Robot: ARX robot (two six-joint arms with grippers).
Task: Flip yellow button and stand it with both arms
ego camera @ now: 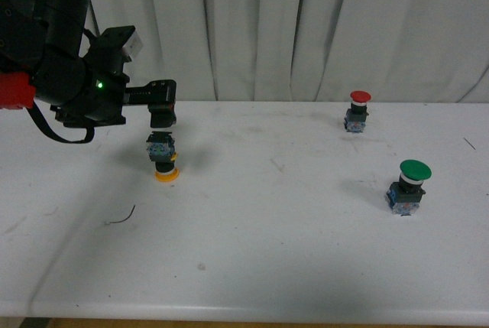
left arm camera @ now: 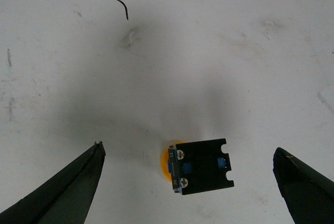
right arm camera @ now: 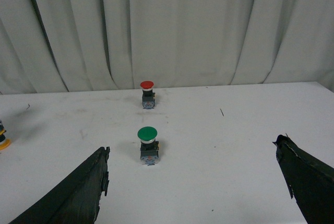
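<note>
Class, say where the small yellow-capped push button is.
Front view: the yellow-capped push button stands cap-down at the left of the white table, beneath the left gripper.

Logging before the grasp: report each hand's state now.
Left hand: open above the yellow button, holding nothing.
Right hand: open, holding nothing.

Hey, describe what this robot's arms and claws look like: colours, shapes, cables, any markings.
The left arm is bulky and black, with a red band, a small green light and a looping black cable. The left claw is black, with wedge-shaped fingers tapering to narrow tips. The right claw looks the same; its arm isn't visible.
</note>
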